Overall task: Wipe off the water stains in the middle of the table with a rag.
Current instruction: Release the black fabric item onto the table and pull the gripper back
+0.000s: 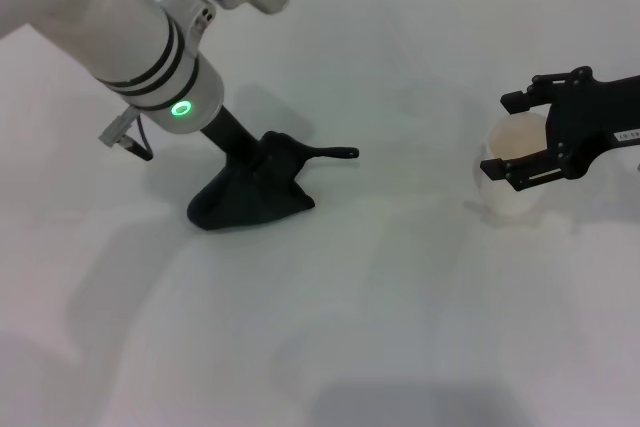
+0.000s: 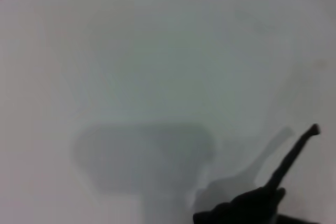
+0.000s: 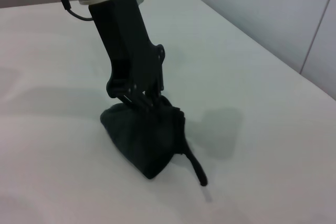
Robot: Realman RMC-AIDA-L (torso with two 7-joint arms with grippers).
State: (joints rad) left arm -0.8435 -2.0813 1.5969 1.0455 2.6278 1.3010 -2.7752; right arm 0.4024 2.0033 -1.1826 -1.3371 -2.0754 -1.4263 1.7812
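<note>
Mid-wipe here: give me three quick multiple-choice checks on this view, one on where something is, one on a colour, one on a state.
1. Where is the cup?
A. Between the right gripper's fingers
B. Under the rag
C. Beside the left arm

2. What colour is the rag?
A. White
B. Black
C. Orange

3. How is the rag held?
A. Lying flat, untouched
B. Bunched, pinched at its top by the left gripper, its bottom on the table
C. Hanging clear of the table

Answers: 1 A, the cup sits between the open fingers; 2 B, it is black on the white table; 3 B, the right wrist view shows it.
</note>
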